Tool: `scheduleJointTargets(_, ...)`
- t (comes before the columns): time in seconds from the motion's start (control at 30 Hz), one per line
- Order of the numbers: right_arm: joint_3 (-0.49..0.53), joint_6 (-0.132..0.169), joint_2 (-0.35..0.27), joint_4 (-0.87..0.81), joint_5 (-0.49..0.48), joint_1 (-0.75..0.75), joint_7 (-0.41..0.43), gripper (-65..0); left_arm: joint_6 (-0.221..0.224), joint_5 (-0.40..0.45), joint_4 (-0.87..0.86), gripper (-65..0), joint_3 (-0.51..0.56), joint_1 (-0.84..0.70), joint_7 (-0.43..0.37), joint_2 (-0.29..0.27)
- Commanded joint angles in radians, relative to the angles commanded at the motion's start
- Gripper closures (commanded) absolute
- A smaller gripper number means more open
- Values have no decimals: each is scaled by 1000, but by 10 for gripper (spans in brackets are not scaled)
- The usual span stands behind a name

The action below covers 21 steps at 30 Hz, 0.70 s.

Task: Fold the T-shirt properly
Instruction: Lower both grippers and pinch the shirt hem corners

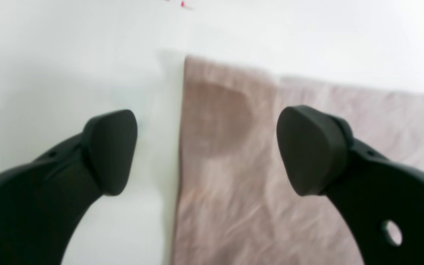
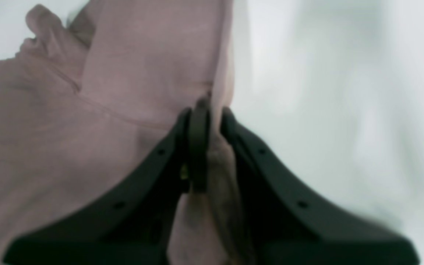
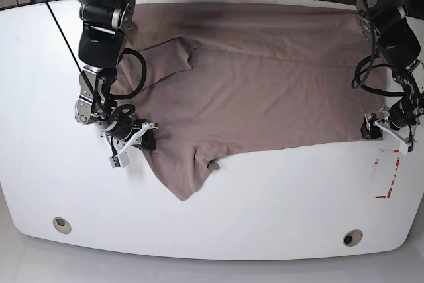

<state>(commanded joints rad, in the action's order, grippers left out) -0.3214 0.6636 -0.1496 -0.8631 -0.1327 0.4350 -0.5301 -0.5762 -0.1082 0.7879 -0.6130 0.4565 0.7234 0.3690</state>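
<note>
Two arms work over the white table (image 3: 218, 217), and we read the base view from its left edge across. First we meet the right gripper (image 3: 147, 138), low at the T-shirt's (image 3: 265, 84) left edge; in the right wrist view its jaws are clenched on a bunched fold of the mauve cloth (image 2: 212, 121). Next we see the shirt itself, spread wide and wrinkled across the table's far half, one flap trailing toward the near edge. At the far right we find the left gripper (image 3: 384, 126) at the shirt's corner; its wrist view shows the fingers (image 1: 110, 151) parted, holding nothing, straddling the cloth's straight edge (image 1: 181, 147).
</note>
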Motion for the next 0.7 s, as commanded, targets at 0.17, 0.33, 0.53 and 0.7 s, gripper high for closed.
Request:
scheduleJointTargets(0.17,0,-3,0,0,0,0,0,-55,-2,0,8,-586,32,2,6,-41)
scheduleJointTargets(0.33,0,-3,0,-2,0,0,0,-52,-2,-5,8,-411,71,-5,6,-44)
scheduleJointTargets(0.53,0,-2,0,-2,0,0,0,-51,-2,-3,6,-157,77,-6,6,-46)
scheduleJointTargets(0.7,0,2,0,-32,0,-2,0,-32,-2,-3,6,-1,78,-5,6,-46)
